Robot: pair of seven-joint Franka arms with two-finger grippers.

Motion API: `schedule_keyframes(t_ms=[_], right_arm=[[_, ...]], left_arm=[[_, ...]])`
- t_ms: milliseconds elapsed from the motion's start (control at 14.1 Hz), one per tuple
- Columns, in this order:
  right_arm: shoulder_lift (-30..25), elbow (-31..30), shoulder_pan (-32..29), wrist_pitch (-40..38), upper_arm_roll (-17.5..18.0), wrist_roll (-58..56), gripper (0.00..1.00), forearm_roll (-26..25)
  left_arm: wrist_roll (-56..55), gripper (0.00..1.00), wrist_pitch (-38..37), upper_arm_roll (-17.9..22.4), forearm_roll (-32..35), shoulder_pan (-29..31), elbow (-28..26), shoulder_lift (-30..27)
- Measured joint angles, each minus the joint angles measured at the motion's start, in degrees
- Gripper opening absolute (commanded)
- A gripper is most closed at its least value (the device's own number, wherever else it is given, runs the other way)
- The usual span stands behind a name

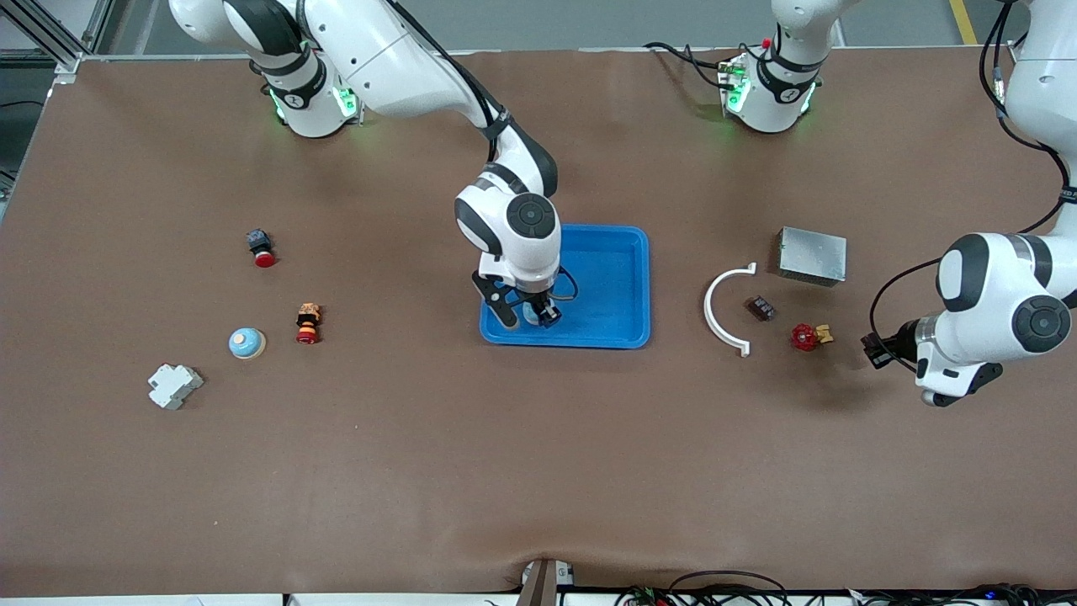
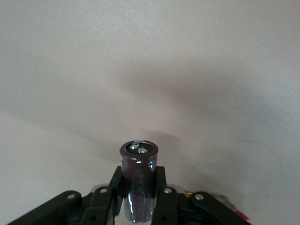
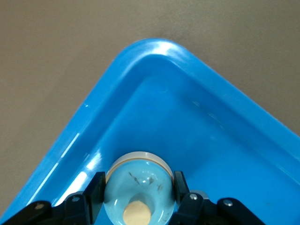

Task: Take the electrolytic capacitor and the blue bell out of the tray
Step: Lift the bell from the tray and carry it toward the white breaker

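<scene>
- The right pincer pinched a glossy pale-blue domed bell with a tan button on top, its black fingers pressed against the bell's round sides.
- The bell sat low inside a smooth blue plastic tray, in the rounded corner nearest the front camera toward the right arm's end.
- The left pincer pinched a dark brown cylindrical capacitor with two silvery terminals on its flat end, held over the bare brown counter near the left arm's end.
- Beside it on the counter lay a small red valve-like piece, a curved white plastic strip and a flat grey metal box.
- Toward the right arm's end rested a second blue bell and a blocky white part.
</scene>
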Motion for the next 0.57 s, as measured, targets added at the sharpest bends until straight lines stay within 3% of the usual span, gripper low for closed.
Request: schedule_keyframes(t_ms=[284,568], right_arm=[[-1.47,3.55,-0.53,-8.50,-0.43,-2.78,0.00,0.36],[-5.77,4.46,-6.26,-17.05,-1.03,-17.37,0.00,3.20]], left_arm=[[11.53,0.00,0.10,-0.35,0.00,1.11,-1.23,-0.11],[15.62,0.00,1.86,-0.90,0.00,1.31,-2.40,0.66]])
